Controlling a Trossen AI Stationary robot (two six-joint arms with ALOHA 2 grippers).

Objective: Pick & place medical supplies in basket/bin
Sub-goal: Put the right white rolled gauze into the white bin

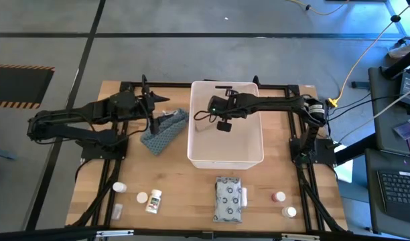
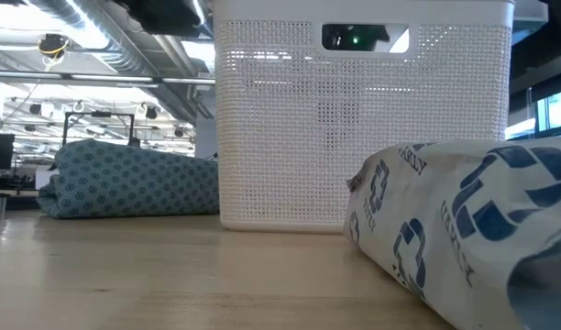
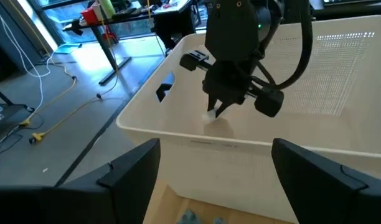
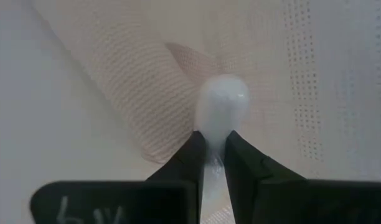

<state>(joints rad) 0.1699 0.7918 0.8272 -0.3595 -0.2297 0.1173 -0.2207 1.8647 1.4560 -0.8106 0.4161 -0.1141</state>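
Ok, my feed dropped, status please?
Right claw shut on small white item, inside the tub. Left claw open, facing tub wall. Nothing blocking.

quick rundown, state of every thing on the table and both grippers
bin: upright, open-topped
right gripper: inside the bin, shut on a small white item
left gripper: open, beside the bin, holding nothing
blue cloth: bunched on the table, left of the bin
patterned pack: lying flat in front of the bin
small bottles: out on the table, unpicked
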